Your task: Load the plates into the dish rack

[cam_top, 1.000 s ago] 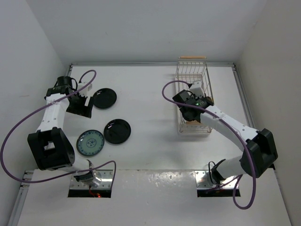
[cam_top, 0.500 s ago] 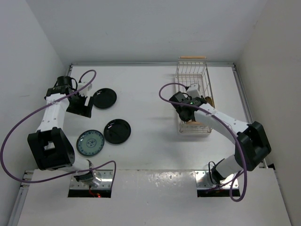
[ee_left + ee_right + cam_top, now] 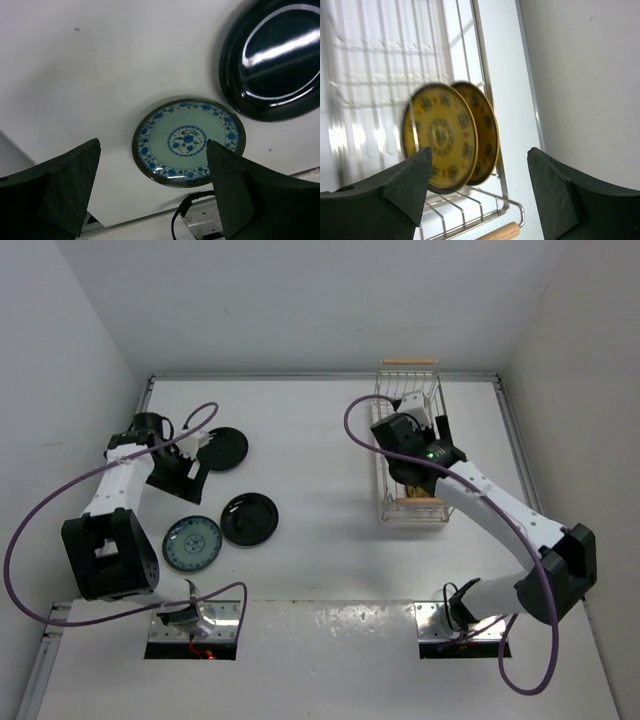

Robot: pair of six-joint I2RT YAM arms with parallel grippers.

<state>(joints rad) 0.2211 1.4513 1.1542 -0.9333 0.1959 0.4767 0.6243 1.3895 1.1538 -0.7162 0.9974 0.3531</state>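
Two mustard yellow plates (image 3: 442,137) stand on edge side by side at the near end of the white wire dish rack (image 3: 482,75), by its wooden handle (image 3: 495,232). My right gripper (image 3: 479,151) hangs open just above them and touches neither. On the left of the table lie two glossy black plates (image 3: 225,449) (image 3: 249,518) and a pale teal patterned plate (image 3: 193,543). My left gripper (image 3: 152,143) is open and empty, hovering over the table with the teal plate (image 3: 189,142) below its fingers and one black plate (image 3: 272,60) beyond.
The dish rack (image 3: 410,395) stands at the back right, close to the right wall. Purple cables loop off both arms. A side wall runs close by the left arm. The table's near edge with a mounting bracket (image 3: 202,225) lies just past the teal plate.
My right gripper has opened and let go of a yellow plate, which now stands in the rack, and has lifted off it. My left gripper has shifted slightly towards the teal plate.
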